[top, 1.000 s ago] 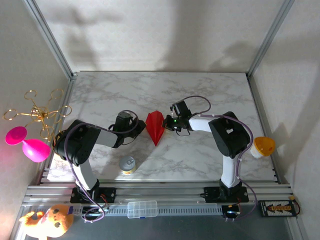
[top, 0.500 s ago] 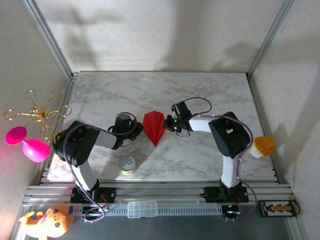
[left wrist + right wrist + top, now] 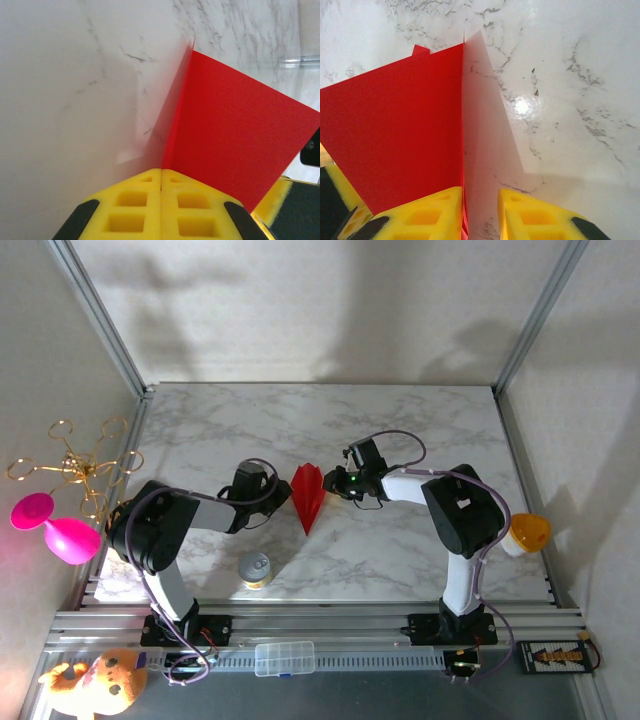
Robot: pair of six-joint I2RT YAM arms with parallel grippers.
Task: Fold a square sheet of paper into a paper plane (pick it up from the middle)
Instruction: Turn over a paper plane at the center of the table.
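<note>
The red paper plane (image 3: 307, 496) stands on edge on the marble table (image 3: 300, 420), a narrow dart with its point toward the near edge. My left gripper (image 3: 284, 499) is at its left side. In the left wrist view its yellow fingers (image 3: 130, 205) are pressed together on the fold of the red paper (image 3: 235, 140). My right gripper (image 3: 331, 485) is at the plane's right side. Its fingers (image 3: 535, 215) stand apart, and the red paper (image 3: 395, 140) rests only against the left one.
A metal can (image 3: 256, 570) stands near the front edge, left of centre. A pink balloon-like toy (image 3: 55, 525) and a gold wire stand (image 3: 75, 465) hang at the left wall. An orange object (image 3: 527, 532) sits off the table's right side.
My right gripper has opened and let go of the paper. The plane has folded narrower. The left gripper stays shut on it.
</note>
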